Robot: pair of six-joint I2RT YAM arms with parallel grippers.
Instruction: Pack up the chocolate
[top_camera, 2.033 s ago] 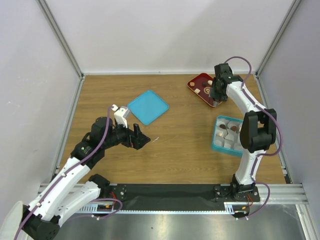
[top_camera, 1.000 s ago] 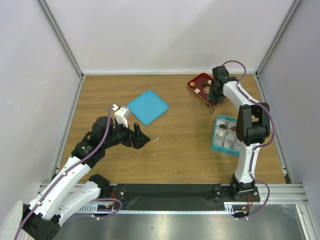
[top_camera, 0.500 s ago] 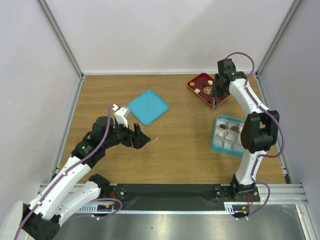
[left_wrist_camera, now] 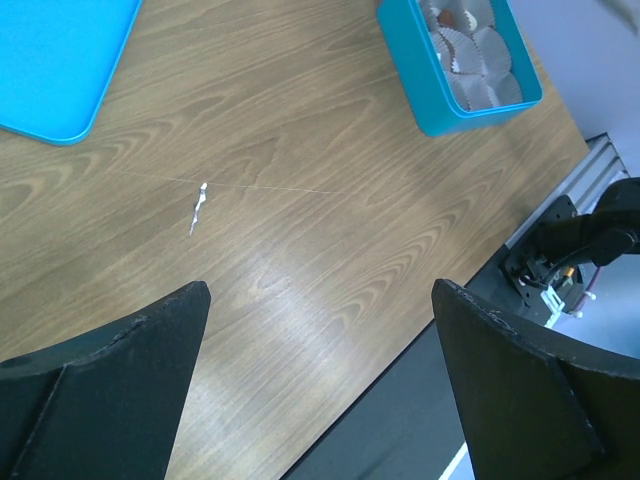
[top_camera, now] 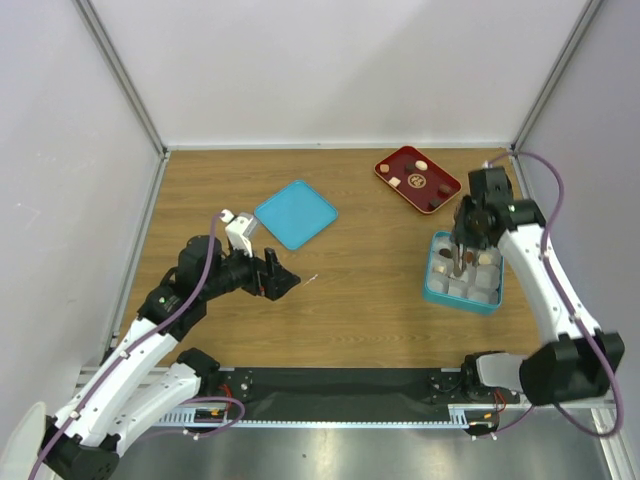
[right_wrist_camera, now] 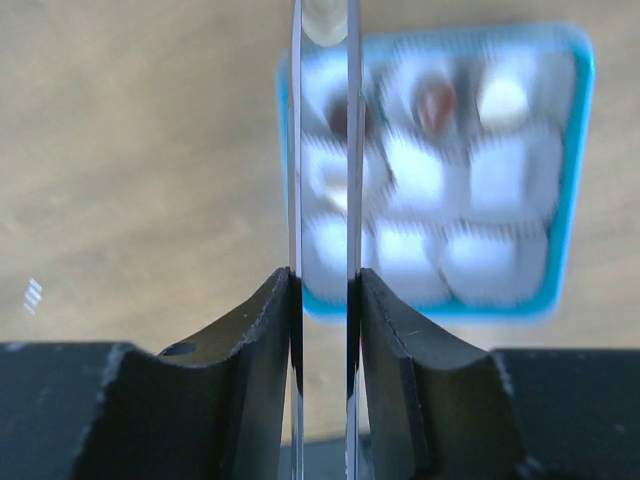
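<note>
**Right arm swings from red tray to box**

Swung away from the red tray (top_camera: 428, 202), where it stood half a second ago, the right end effector (top_camera: 456, 266) now hangs over the left side of the box (top_camera: 460, 302). Its thin fingers (right_wrist_camera: 297, 150) stand close together and parallel. At their tips they pinch what looks like a cream piece (right_wrist_camera: 325, 18), though the wrist view is too blurred to show its shape.

The rest of the chocolate (top_camera: 421, 165) is split between two places. A few cream and tan pieces lie loose on the red tray. In the box, at least two brown pieces (right_wrist_camera: 437, 102) sit in white paper cups in the row farthest from the arm bases. The other cups look pale, and blur hides what they contain.

Well apart on the left, the left end effector (top_camera: 275, 277) has not moved. Its fingers (left_wrist_camera: 110, 400) are spread as wide as they go, and it hovers well above the bare table (top_camera: 360, 270). It is just in front of the teal tray (top_camera: 296, 213). A small white scrap (left_wrist_camera: 197, 210) lies on the wood ahead of it.
</note>
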